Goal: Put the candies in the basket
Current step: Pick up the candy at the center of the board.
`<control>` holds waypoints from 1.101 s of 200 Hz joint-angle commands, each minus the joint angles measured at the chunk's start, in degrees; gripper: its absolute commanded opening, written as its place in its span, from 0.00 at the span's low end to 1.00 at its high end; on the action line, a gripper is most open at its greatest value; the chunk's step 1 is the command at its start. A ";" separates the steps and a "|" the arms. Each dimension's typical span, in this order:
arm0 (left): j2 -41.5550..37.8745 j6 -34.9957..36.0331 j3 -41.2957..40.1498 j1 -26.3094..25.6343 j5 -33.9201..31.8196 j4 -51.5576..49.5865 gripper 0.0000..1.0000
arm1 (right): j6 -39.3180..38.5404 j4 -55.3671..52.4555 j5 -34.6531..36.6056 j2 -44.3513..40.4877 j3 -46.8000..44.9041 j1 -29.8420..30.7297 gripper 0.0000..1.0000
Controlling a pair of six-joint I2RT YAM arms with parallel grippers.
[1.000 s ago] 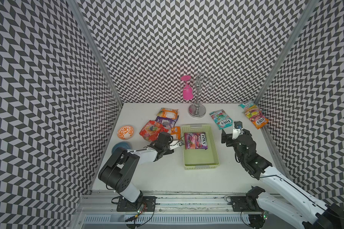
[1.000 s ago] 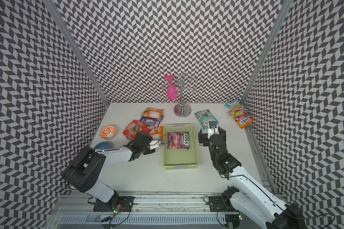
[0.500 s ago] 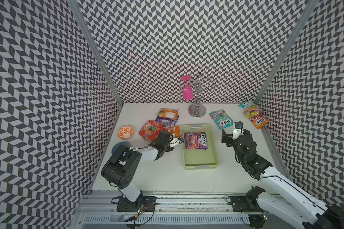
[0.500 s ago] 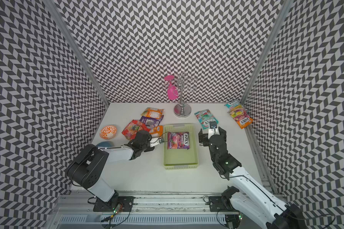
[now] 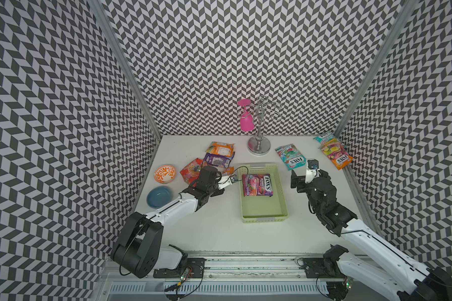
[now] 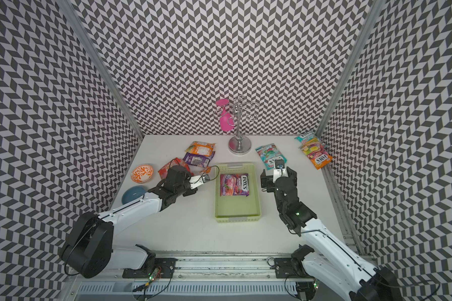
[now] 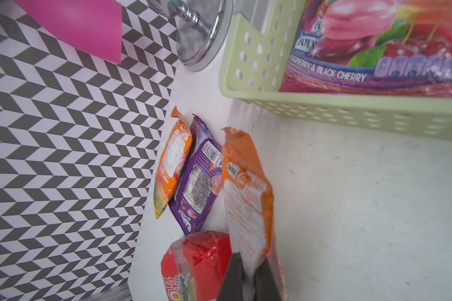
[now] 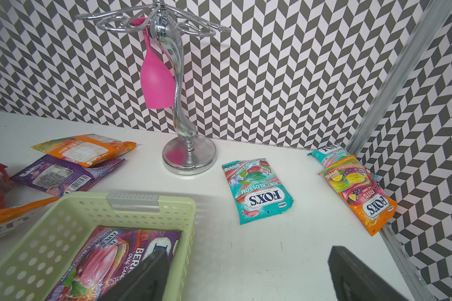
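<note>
Orange candy bag (image 7: 245, 187) pinched in the left hand (image 7: 248, 268); right hand (image 8: 248, 258) spread wide beside the basket (image 8: 178, 206)

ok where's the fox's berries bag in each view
In a top view: berries bag, far half of the basket.
In a top view: same far half.
Left wrist: in the basket, past the gripped orange bag.
Right wrist: in the basket, close to the camera.
Shared landmark: the basket.

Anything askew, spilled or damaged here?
Nothing is spilled or damaged. The orange bag pinched in the left gripper is tipped up on edge, and the fruit-print bag overlaps the corner teal bag.
</note>
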 commanded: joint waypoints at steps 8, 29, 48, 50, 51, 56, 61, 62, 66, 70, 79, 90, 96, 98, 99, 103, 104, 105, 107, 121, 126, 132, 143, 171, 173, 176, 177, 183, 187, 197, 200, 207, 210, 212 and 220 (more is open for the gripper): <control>-2.23 -2.97 8.63 -0.38 2.31 -8.00 0.00 | 0.77 2.83 -1.04 0.34 0.22 -0.20 0.99; -2.78 -5.00 13.71 -1.49 2.50 -13.02 0.00 | 0.28 3.05 0.27 0.33 -0.61 -0.24 0.99; -3.94 -5.57 16.34 -2.25 3.76 -16.20 0.00 | 0.72 3.21 -0.86 0.07 -0.45 -0.23 0.99; -4.04 -5.65 16.64 -2.34 3.77 -16.55 0.00 | 0.64 3.20 -0.87 0.07 -0.38 -0.19 0.99; -4.06 -5.63 16.79 -2.44 3.77 -16.69 0.00 | 0.60 3.23 -0.83 0.07 -0.38 -0.16 0.99; -4.08 -5.84 17.61 -2.69 3.77 -17.43 0.00 | 0.49 3.13 -0.59 0.09 -0.37 -0.21 0.99; -4.10 -6.15 18.53 -3.01 3.75 -18.27 0.00 | 0.34 3.16 -0.06 0.15 -0.30 -0.29 0.99; -4.13 -6.23 18.75 -3.09 3.76 -18.48 0.00 | 0.32 3.17 0.06 0.20 -0.30 -0.26 0.99; -4.02 -6.55 19.56 -3.39 3.77 -19.25 0.00 | 0.23 3.22 0.42 0.30 -0.45 -0.25 0.99; -3.95 -7.01 20.42 -3.68 3.87 -20.06 0.00 | 0.14 3.17 0.80 0.44 -0.48 -0.25 0.99; -3.93 -7.79 22.47 -4.39 4.76 -21.90 0.00 | 0.20 3.18 1.14 0.69 -0.57 -0.27 0.99; -3.92 -8.88 24.42 -5.33 6.10 -23.61 0.00 | 0.33 3.32 0.66 0.84 -0.41 -0.28 0.99; -3.86 -9.58 25.43 -6.04 6.92 -24.66 0.00 | 0.44 3.20 0.47 0.86 -0.22 -0.25 0.99; -3.83 -9.70 25.85 -6.23 7.28 -25.06 0.00 | 0.35 3.11 0.45 0.90 -0.15 -0.26 0.99; -3.82 -9.81 26.01 -6.32 7.46 -25.25 0.00 | 0.37 3.14 0.49 0.92 -0.14 -0.24 0.99; -3.61 -10.23 26.79 -6.67 8.10 -26.05 0.00 | 0.34 3.09 0.72 0.95 -0.03 -0.31 0.99; -3.58 -10.34 27.01 -6.80 8.26 -26.28 0.00 | 0.32 3.08 0.80 0.95 0.01 -0.32 0.99; -3.56 -10.44 27.25 -6.91 8.34 -26.44 0.00 | 0.31 3.08 0.84 0.95 0.03 -0.32 0.99; -3.42 -10.64 27.65 -7.04 8.65 -26.82 0.00 | 0.23 3.04 0.99 0.94 0.05 -0.32 0.99; -2.43 -12.60 30.64 -8.04 10.88 -29.78 0.00 | 0.02 2.97 2.17 0.92 -0.28 -0.41 0.99; -2.18 -13.14 31.49 -8.28 12.14 -30.63 0.00 | -0.02 3.05 2.28 0.86 -0.44 -0.57 0.99; -2.09 -13.63 32.16 -8.51 13.48 -31.41 0.00 | 0.12 3.06 2.21 0.86 -0.54 -0.51 0.99; -2.06 -14.18 32.81 -9.03 15.47 -32.18 0.00 | 0.29 2.97 1.61 0.81 -0.31 -0.58 0.99; -0.22 -16.12 35.41 -10.64 18.17 -34.90 0.00 | 0.07 2.87 2.58 0.94 -0.40 -0.89 0.99; -0.10 -16.28 35.65 -10.87 18.33 -35.17 0.00 | 0.08 2.90 2.63 0.99 -0.43 -0.92 0.99; 0.08 -16.57 35.93 -11.12 18.57 -35.51 0.00 | 0.15 2.89 2.71 1.07 -0.47 -0.92 0.99; 0.20 -16.58 36.01 -11.18 18.68 -35.62 0.00 | 0.13 2.86 2.72 1.05 -0.52 -0.93 0.99; 0.35 -16.77 36.22 -11.84 19.26 -36.03 0.00 | 0.27 2.83 2.58 1.11 -0.42 -0.99 0.99; 0.37 -16.73 36.19 -12.31 19.40 -36.16 0.00 | 0.38 2.86 2.35 1.12 -0.32 -1.04 0.99; 0.40 -16.69 35.69 -13.51 19.39 -35.81 0.00 | 0.49 2.89 1.68 1.04 -0.13 -0.99 0.99; 0.53 -16.69 35.60 -13.77 19.40 -35.82 0.00 | 0.40 2.91 1.68 1.03 -0.06 -1.02 0.99; 1.01 -16.77 35.58 -14.21 19.17 -35.79 0.00 | 0.42 2.95 1.87 0.91 -0.12 -1.16 0.99; 1.17 -16.90 35.58 -14.49 18.92 -35.77 0.00 | 0.39 2.96 2.04 0.84 -0.24 -1.19 0.99; 1.32 -17.00 35.62 -14.61 18.72 -35.74 0.00 | 0.36 2.98 2.14 0.85 -0.24 -1.20 0.99; 1.80 -17.58 35.63 -14.96 17.96 -35.47 0.00 | 0.34 2.92 2.45 0.77 -0.45 -1.37 0.99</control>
